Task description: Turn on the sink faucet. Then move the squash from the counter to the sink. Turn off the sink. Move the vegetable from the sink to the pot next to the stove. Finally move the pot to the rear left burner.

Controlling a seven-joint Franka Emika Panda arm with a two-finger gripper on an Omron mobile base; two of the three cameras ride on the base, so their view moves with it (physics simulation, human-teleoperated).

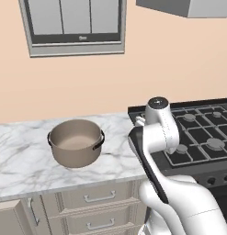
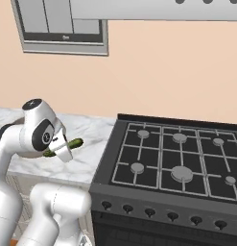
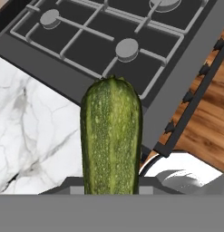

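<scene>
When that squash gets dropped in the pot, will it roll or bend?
The squash looks firm and straight in the pincer, so bending seems unlikely. Its rounded body may roll a bit, but the pot has walls that should contain it.

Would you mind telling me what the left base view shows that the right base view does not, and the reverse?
Left base view alone: the pot, empty, standing on the counter left of the stove. Right base view alone: the squash gripped in the gripper, held above the counter, and the stove's row of front knobs. Both share the marble counter, the stove's grates and the white arm.
</scene>
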